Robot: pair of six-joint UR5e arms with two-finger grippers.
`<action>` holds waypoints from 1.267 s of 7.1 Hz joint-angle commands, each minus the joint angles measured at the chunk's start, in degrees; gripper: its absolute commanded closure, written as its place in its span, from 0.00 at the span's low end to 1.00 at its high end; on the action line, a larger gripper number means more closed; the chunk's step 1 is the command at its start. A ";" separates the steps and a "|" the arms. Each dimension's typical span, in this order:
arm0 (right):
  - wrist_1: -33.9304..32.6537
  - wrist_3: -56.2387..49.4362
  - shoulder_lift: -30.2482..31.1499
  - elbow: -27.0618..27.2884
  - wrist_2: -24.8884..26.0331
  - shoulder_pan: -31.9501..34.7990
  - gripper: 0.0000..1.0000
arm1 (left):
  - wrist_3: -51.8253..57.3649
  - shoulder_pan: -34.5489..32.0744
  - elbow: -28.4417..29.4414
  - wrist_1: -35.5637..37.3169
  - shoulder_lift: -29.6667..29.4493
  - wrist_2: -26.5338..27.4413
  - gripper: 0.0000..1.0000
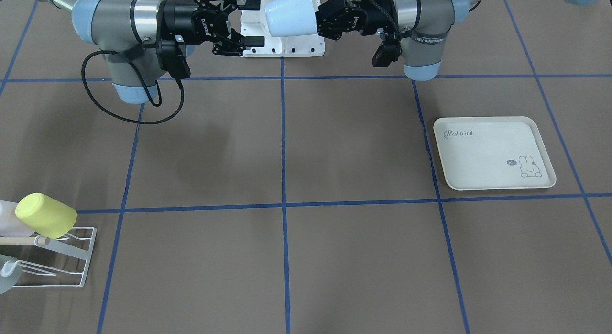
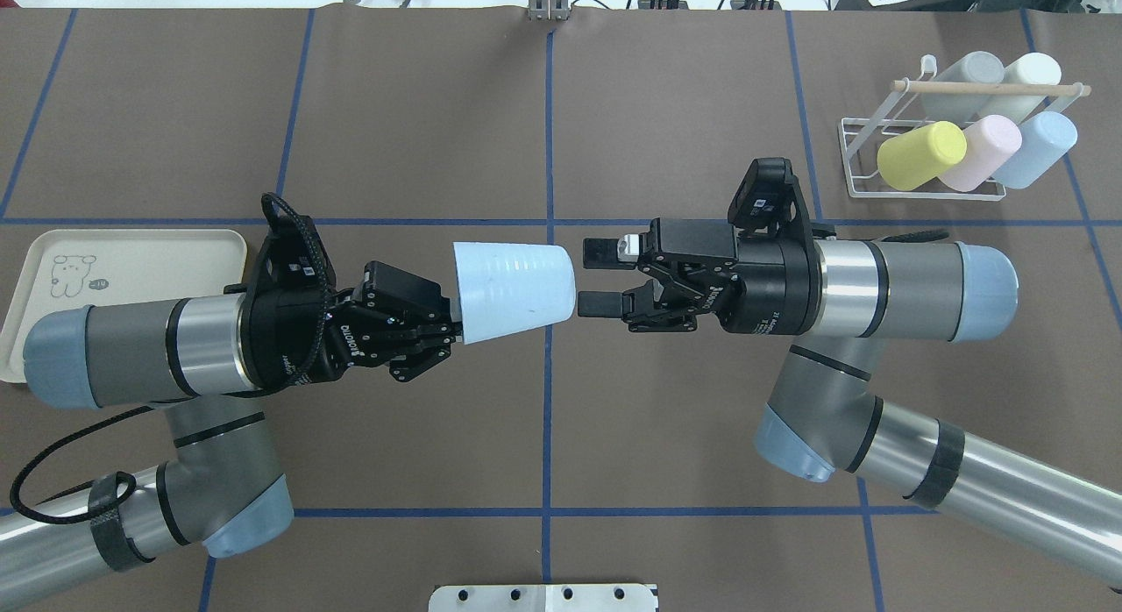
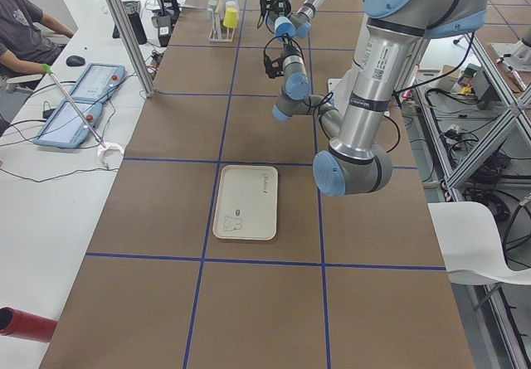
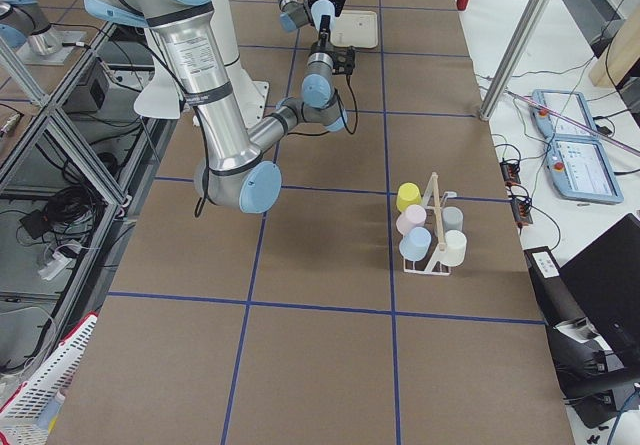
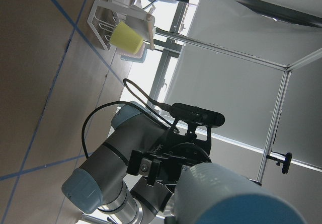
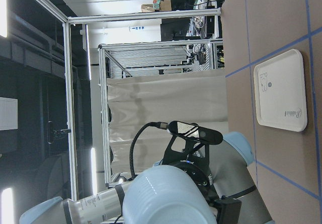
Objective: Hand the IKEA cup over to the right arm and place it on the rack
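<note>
The IKEA cup [image 2: 513,289] is pale blue and lies sideways in the air over the table's middle. My left gripper [image 2: 447,327] is shut on its wide rim end. The cup's narrow base points at my right gripper [image 2: 593,279], which is open, its two fingers just short of the base, one on each side. From the front view the cup [image 1: 291,13] hangs between the right gripper [image 1: 252,21] and the left gripper [image 1: 325,19]. The white wire rack [image 2: 863,160] with a wooden dowel stands at the far right. It holds several cups, among them a yellow one [image 2: 920,154].
A cream rabbit-printed tray [image 2: 131,252] lies on the left side, partly under my left arm. Blue tape lines grid the brown table. The robot's white base [image 1: 287,46] is behind the grippers. A person sits at a side bench [image 3: 25,37] beyond the table.
</note>
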State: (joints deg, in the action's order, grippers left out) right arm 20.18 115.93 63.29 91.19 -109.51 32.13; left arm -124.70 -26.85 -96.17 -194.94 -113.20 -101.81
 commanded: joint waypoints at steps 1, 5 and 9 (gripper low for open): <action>0.03 0.00 -0.01 -0.05 0.00 -0.22 0.01 | -0.02 0.49 0.11 0.18 -0.70 0.21 1.00; 0.21 0.00 -0.01 0.04 0.00 -0.48 0.01 | -0.02 0.58 1.42 0.09 -1.76 0.21 1.00; 0.30 0.00 -0.01 0.13 0.00 -0.75 0.01 | -0.02 0.75 2.21 0.27 -2.90 0.30 1.00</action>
State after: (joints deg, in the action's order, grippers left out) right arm 20.41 115.93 63.28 91.26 -109.51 31.41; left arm -124.72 -26.15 -94.30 -194.72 -115.70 -101.54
